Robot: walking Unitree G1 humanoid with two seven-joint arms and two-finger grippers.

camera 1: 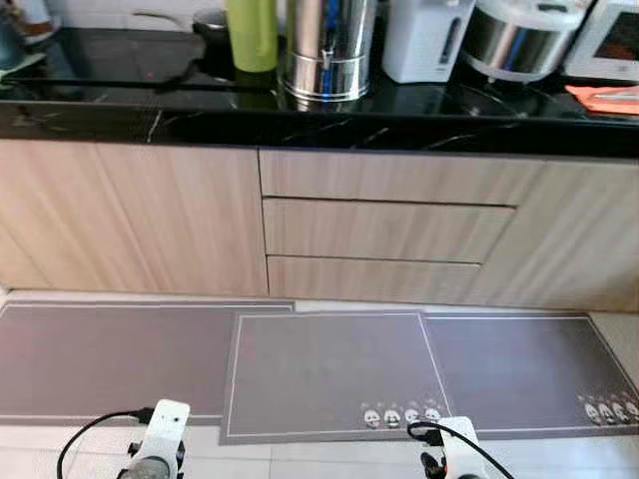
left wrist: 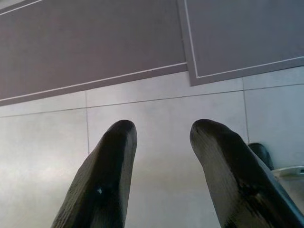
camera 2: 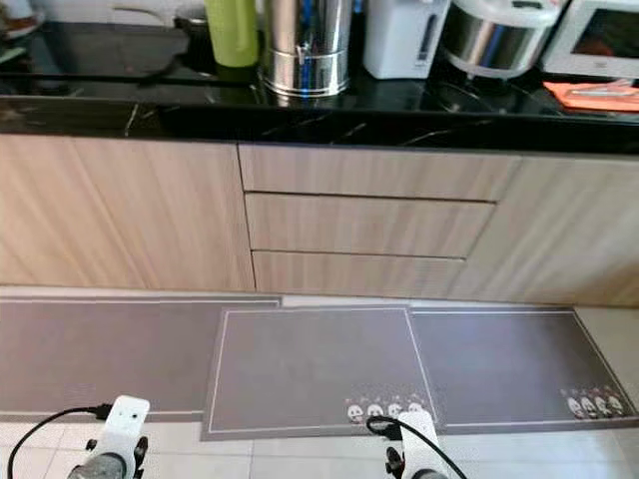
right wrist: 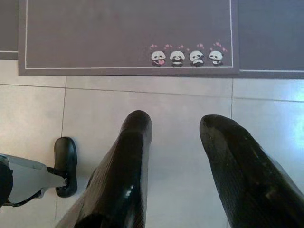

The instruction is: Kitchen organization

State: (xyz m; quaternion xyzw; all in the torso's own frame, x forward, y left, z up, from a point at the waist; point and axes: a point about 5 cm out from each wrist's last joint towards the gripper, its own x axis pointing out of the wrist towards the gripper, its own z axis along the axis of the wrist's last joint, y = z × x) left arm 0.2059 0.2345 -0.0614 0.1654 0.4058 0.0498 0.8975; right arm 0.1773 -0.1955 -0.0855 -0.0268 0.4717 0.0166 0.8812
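Approach step, I judge: left gripper point(left wrist: 159, 137) and right gripper point(right wrist: 175, 130) hang released, empty, over floor tiles point(left wrist: 156, 114); next, close on the table point(camera 1: 319, 125).

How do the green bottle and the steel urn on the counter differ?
The green bottle is matte, slimmer and plain; the steel urn is shiny, wider and has a small clasp at its seam. The bottle stands left of the urn. Both stand upright on the black counter, tops cut off by the frame.
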